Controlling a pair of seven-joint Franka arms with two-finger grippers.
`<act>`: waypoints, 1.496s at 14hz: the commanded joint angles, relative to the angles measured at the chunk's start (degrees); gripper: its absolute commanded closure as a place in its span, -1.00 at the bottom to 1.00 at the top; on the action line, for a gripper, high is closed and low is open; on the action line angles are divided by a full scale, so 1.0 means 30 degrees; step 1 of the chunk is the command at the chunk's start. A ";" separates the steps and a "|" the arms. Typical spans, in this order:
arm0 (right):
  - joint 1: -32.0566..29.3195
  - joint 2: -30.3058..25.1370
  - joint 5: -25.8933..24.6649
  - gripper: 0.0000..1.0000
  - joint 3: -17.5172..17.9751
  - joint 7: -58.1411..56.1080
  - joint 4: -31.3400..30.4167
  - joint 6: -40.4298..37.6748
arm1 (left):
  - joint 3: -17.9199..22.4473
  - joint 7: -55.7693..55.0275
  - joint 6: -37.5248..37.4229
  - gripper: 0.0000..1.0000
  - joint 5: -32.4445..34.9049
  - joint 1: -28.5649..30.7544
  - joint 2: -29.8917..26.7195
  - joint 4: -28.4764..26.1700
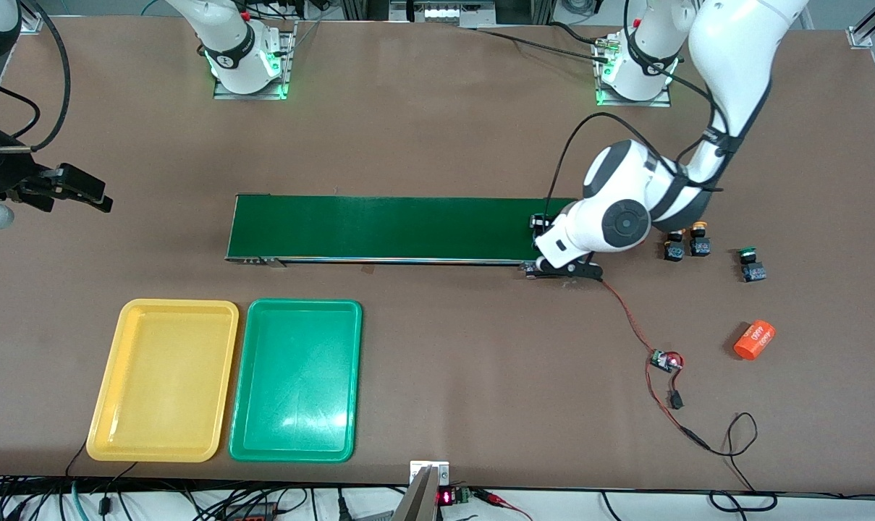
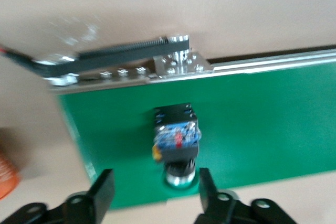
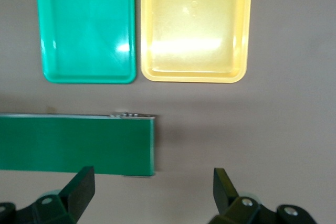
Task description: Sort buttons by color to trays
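Observation:
A button (image 2: 176, 139) with a black-blue body lies on the dark-green conveyor belt (image 2: 262, 119), at the belt's end toward the left arm. Its cap (image 2: 181, 179) looks green and points at my left gripper (image 2: 155, 183). That gripper is open, its fingers on either side of the cap with gaps. Three more buttons stand on the table beside that belt end: one orange-capped (image 1: 699, 242), one partly hidden by the arm (image 1: 673, 250) and one green-capped (image 1: 750, 265). The yellow tray (image 1: 163, 380) and green tray (image 1: 296, 380) lie side by side, both bare. My right gripper (image 3: 152, 183) hangs open over the table near the belt's other end.
The conveyor belt (image 1: 401, 228) runs along the table's middle. An orange cylinder with white print (image 1: 754, 340) lies nearer the camera than the buttons. A small circuit board (image 1: 665, 359) with red and black wires trails from the belt's end toward the front edge.

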 commanded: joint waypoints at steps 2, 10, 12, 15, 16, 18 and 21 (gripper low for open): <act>-0.0170 -0.0296 -0.0056 -1.00 0.0040 -0.0545 -0.0161 -0.0202 | -0.0009 -0.0116 -0.4990 -1.00 0.0379 0.0947 -0.0033 0.5277; -0.0228 -0.0472 -0.0755 -1.00 -0.0076 -0.0511 -0.0161 -0.0904 | 0.0285 -0.0087 -0.3382 -1.00 0.1873 0.5753 0.2836 0.4583; -0.0229 -0.0442 -0.0550 -1.00 -0.0077 -0.0162 -0.0161 -0.0672 | 0.0285 -0.0117 -0.1546 -1.00 0.1874 0.6482 0.2343 0.2250; -0.0607 -0.0354 0.1203 -1.00 -0.0135 0.0333 -0.0161 -0.0436 | 0.0109 0.0059 -0.0216 -1.00 0.1903 0.7336 0.0821 -0.0250; -0.0812 -0.0325 0.1324 -1.00 -0.0135 0.0598 -0.0161 -0.0436 | 0.0109 0.0059 -0.0187 -1.00 0.1903 0.7337 0.0439 -0.0661; -0.0785 -0.0325 0.1209 -1.00 -0.0106 0.0572 -0.0161 -0.0465 | 0.0138 0.0407 -0.0157 -1.00 0.1932 0.7337 0.0347 -0.1074; -0.0639 -0.0296 0.0887 -1.00 -0.0106 0.0396 -0.0161 -0.0465 | 0.0080 0.1226 -0.0244 -1.00 0.1903 0.7366 0.0347 -0.1514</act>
